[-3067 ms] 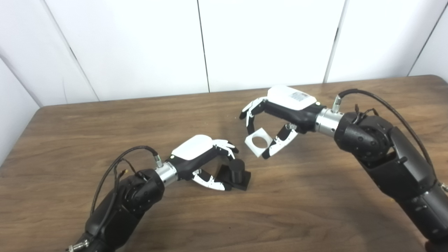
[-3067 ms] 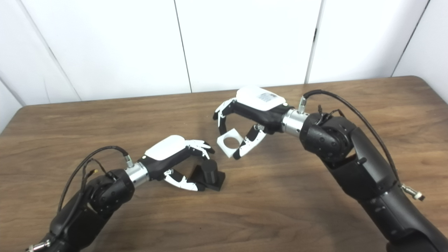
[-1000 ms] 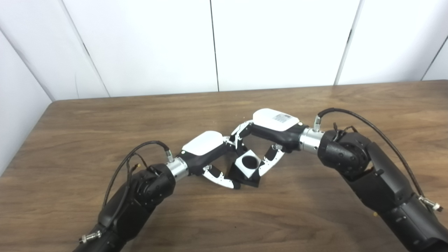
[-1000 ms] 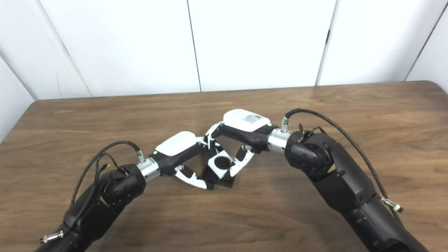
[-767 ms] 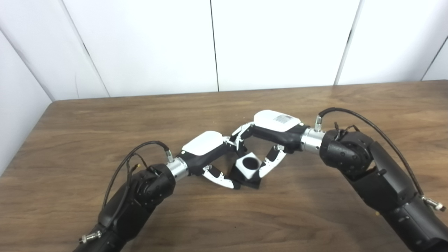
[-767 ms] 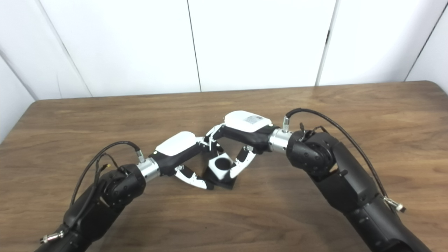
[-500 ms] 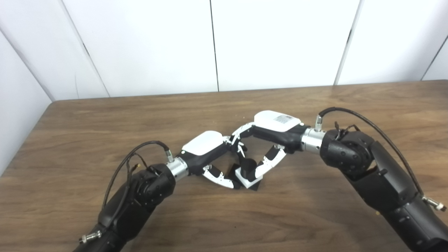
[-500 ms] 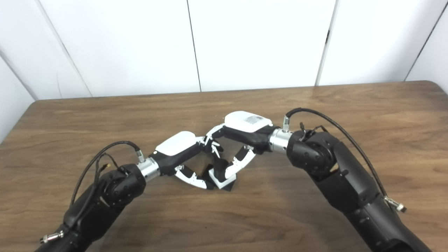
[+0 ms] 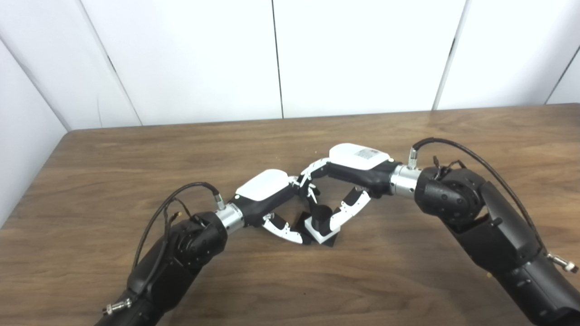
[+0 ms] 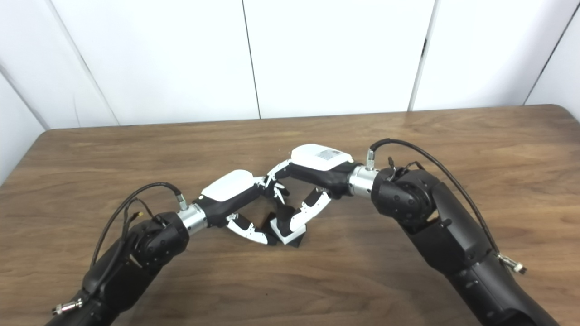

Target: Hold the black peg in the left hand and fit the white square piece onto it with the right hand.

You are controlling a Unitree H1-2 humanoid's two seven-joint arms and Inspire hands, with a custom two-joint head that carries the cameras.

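Wooden table point(image 9: 408, 280) (white square piece point(image 9: 322, 230) encircles black peg point(image 9: 321, 213)).

White square piece point(image 10: 286, 235) seated around black peg point(image 10: 283, 217); both hands touching.

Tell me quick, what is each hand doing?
Left hand: shut on the black peg base.
Right hand: fingers around the white square piece, now down on the peg; grip unclear.

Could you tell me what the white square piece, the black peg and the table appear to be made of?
White square piece: probably matte plastic, given its uniform white and crisp edges. Black peg: likely the same sort of plastic, with an even dull black surface. Table: brown wood grain with a soft sheen, possibly laminate.
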